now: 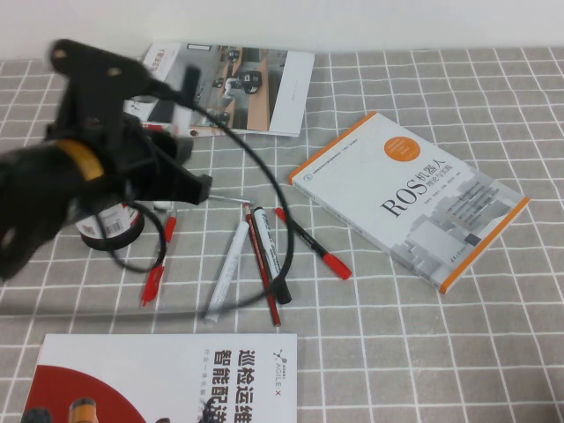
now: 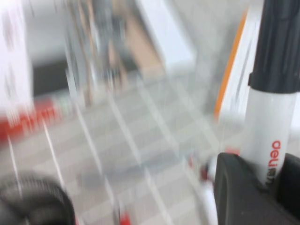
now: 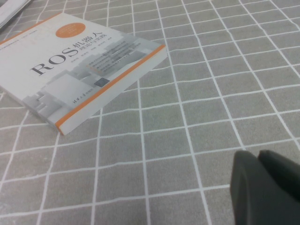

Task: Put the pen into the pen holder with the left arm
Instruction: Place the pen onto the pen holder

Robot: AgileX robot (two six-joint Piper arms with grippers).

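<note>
In the left wrist view my left gripper [image 2: 268, 174] is shut on the pen [image 2: 272, 117], a thick white barrel with red lettering and a black cap that stands up out of the jaws. From the high view the left arm is blurred and its gripper [image 1: 181, 172] hangs over the pen holder [image 1: 110, 227]. Only the holder's black lower part and its white-and-red label show under the arm, and the held pen shows blurred at the gripper. My right gripper [image 3: 258, 161] is shut and empty, low over bare cloth.
On the grey checked cloth lie an all-white marker [image 1: 227, 269], a printed white marker with black ends [image 1: 269, 251], a thin red pen [image 1: 263, 264], a black pen with a red cap [image 1: 314, 244] and red-capped pens [image 1: 154, 284]. An orange-edged ROS book [image 1: 410, 198], a magazine [image 1: 242, 88] and a booklet [image 1: 167, 379] surround them.
</note>
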